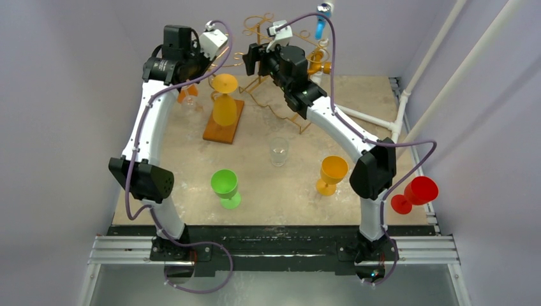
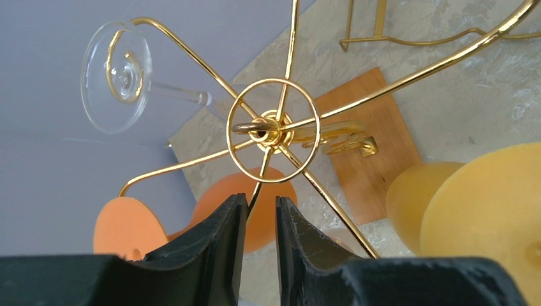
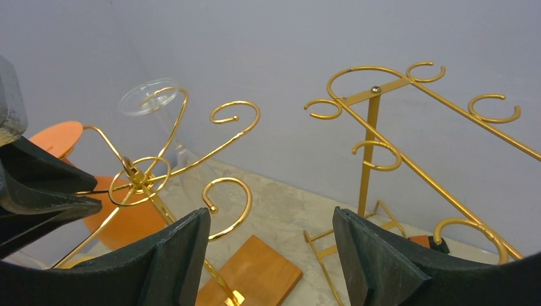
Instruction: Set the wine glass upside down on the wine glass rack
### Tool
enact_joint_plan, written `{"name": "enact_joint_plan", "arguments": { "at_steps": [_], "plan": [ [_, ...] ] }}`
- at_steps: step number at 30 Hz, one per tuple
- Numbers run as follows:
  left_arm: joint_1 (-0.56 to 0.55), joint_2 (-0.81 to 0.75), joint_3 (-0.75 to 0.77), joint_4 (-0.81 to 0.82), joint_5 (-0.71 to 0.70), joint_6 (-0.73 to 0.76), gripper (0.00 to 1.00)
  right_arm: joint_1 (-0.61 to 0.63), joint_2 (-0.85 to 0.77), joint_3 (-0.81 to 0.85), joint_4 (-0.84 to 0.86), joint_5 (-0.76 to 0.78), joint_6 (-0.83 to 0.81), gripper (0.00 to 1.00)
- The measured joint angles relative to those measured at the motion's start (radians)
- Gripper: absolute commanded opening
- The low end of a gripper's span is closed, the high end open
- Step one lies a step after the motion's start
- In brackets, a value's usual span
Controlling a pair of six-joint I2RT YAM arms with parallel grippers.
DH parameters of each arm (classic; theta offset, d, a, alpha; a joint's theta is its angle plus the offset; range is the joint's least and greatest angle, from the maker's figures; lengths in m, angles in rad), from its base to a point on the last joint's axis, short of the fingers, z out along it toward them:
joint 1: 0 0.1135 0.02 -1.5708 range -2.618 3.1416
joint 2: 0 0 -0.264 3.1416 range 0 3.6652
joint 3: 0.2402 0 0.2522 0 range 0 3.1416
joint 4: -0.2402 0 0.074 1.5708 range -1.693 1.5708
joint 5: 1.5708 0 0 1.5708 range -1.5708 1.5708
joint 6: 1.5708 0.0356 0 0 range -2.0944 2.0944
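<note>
Beige stone tabletop (image 1: 274,194): left gripper (image 2: 261,223) narrow, empty, facing gold wire rack (image 2: 273,131); right gripper (image 3: 271,255) wide; clear wine glass (image 2: 116,76), bowl barely discernible.

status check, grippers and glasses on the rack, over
Left gripper narrow, empty, by the rack. Right gripper open, empty. Clear glass, orange glass hung upside down; green glass upright on table.

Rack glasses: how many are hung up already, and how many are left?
Done: a clear glass, an orange glass and a yellow glass hang upside down on the gold rack. In hand: nothing; the left gripper and right gripper hold no glass. Left: the green glass, amber glass and red glass stand upright.
</note>
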State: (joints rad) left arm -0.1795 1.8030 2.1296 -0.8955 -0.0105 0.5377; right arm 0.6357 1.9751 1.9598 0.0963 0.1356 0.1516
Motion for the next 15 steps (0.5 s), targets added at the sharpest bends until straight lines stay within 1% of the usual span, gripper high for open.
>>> {"name": "enact_joint_plan", "arguments": {
  "at_steps": [2,8,10,15],
  "plan": [
    [0.000,0.011,0.013,-0.002,-0.006,0.005,0.25,0.000,0.000,0.000,0.002,-0.001,0.003,0.78],
    [0.000,0.035,0.031,-0.003,-0.024,0.011,0.15,-0.002,0.003,0.000,0.003,-0.016,0.009,0.80],
    [0.000,0.035,0.031,-0.003,-0.025,0.023,0.12,-0.003,0.012,0.002,0.006,-0.023,0.016,0.79],
    [-0.001,0.035,0.031,-0.002,-0.026,0.041,0.10,-0.011,0.056,0.013,0.028,-0.058,0.069,0.76]
  ]
}}
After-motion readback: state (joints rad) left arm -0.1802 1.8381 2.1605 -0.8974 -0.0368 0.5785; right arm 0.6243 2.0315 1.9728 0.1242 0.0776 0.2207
